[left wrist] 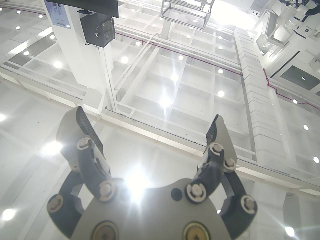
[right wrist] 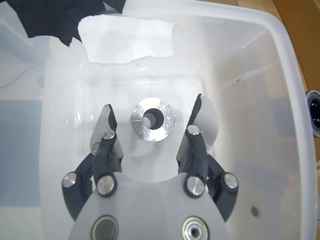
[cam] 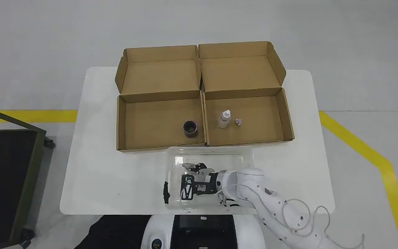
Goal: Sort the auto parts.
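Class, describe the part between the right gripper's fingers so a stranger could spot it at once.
Find the clear plastic bin at the table's near edge. On its floor, framed by the open right gripper, sits a thick metal ring. Unlike the dark ring in the left cardboard box, it is bright silver.

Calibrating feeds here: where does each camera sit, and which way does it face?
Top view: above the arms, looking down at the table, two cardboard boxes and a clear bin; the right arm shows.
Left wrist view: on the left wrist, facing up at the ceiling; the open left gripper shows.
Right wrist view: on the right wrist, looking down into the bin at a metal ring; the open right gripper shows.
Shared: top and right wrist views both show the bin.
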Available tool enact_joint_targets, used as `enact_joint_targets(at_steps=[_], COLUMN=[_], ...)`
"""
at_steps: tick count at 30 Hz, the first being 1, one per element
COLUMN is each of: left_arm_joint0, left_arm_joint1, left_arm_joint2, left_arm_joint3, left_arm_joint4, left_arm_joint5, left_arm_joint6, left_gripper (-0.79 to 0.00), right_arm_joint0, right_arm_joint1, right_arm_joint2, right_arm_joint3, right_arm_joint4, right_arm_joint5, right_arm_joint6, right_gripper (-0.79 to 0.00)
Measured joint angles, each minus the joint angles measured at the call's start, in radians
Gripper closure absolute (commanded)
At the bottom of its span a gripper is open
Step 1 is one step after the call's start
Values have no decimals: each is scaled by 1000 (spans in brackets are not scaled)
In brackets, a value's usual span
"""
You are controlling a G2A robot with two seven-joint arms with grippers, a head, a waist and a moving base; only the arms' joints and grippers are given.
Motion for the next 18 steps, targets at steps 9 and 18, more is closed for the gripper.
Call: enact_joint_targets(at_steps=[9, 18], left_arm_joint0=[0, 0], left_arm_joint1=[0, 0], left_arm_joint2=[0, 0], left_arm_joint3=[0, 0], left_arm_joint4=[0, 0], left_arm_joint5=[0, 0], left_arm_joint6=[0, 0], left_gripper=[-785, -785], right_arm_joint0=[1, -20], right_arm_joint1=[0, 10], right_arm_joint2=[4, 35], right_arm_joint3=[-5, -76], right_arm_joint4=[11, 37], right_arm_joint5=[-13, -40], right_arm_joint6=[7, -1], right_gripper=[0, 0])
